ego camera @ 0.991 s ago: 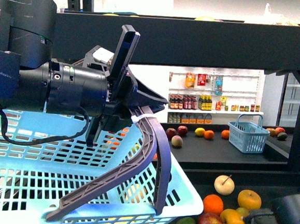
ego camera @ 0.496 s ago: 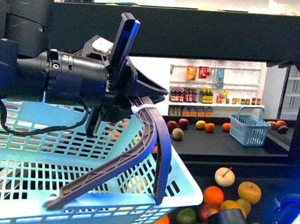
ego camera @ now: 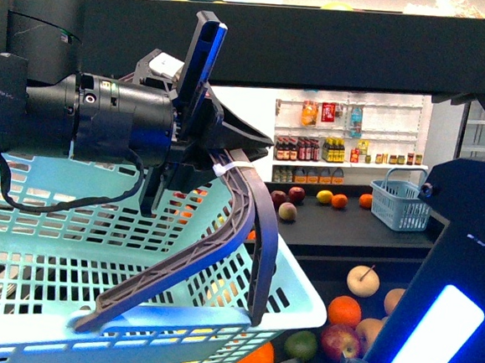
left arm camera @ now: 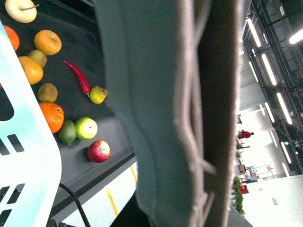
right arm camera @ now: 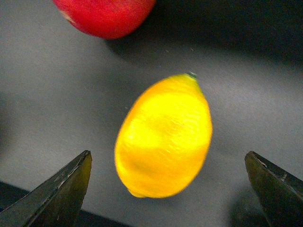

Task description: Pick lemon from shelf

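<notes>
Since the earlier frames the left gripper (ego camera: 215, 150) and its basket (ego camera: 53, 242) have barely shifted, whereas the right arm (ego camera: 443, 307) has swung up to fill the lower right of the front view, covering part of the fruit there. The left fingers (ego camera: 202, 69) clamp the basket handle (ego camera: 243, 224). In the right wrist view the right gripper (right arm camera: 168, 156) stands wide open and holds nothing. The lemon (right arm camera: 163, 137) lies untouched between its fingers on the dark counter (right arm camera: 47, 94) of the shelf (ego camera: 361, 60), near a red fruit (right arm camera: 104, 16). Its long axis runs roughly along the line of approach, slightly skewed, with the green nub end pointing away from the fingers. Recommended: descend squarely and close gently across the narrow waist, since the smooth skin may roll.
</notes>
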You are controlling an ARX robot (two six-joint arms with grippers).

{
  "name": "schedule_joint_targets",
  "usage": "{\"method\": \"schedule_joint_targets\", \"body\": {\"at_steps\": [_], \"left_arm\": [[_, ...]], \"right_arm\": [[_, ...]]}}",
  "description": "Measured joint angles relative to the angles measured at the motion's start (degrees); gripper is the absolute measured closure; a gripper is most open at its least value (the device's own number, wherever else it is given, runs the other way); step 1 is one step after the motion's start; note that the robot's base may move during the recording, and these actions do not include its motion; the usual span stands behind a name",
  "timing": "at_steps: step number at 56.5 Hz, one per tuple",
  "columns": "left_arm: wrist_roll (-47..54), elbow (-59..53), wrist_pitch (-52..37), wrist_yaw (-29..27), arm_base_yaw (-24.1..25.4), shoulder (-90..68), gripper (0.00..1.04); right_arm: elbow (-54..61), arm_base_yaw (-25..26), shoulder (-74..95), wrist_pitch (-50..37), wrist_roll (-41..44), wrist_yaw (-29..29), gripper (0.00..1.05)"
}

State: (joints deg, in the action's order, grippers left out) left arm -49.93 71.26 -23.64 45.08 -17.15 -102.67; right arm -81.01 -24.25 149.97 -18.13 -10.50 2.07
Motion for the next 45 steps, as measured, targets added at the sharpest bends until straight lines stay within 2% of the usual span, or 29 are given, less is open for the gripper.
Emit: {"method": "schedule_joint_targets", "body": {"at_steps": [12,45], "left_arm": [[0.0,0.0,0.0,0.0,0.0,0.0,0.97],[0.0,0.0,0.0,0.0,0.0,0.0,0.97]], "right_arm": [[-2.4,-0.5,3.2,-1.9,2.6,3.1,0.07],[-13.1,-1.3,12.8,-1.6,5.7,5.5,0.07]]}}
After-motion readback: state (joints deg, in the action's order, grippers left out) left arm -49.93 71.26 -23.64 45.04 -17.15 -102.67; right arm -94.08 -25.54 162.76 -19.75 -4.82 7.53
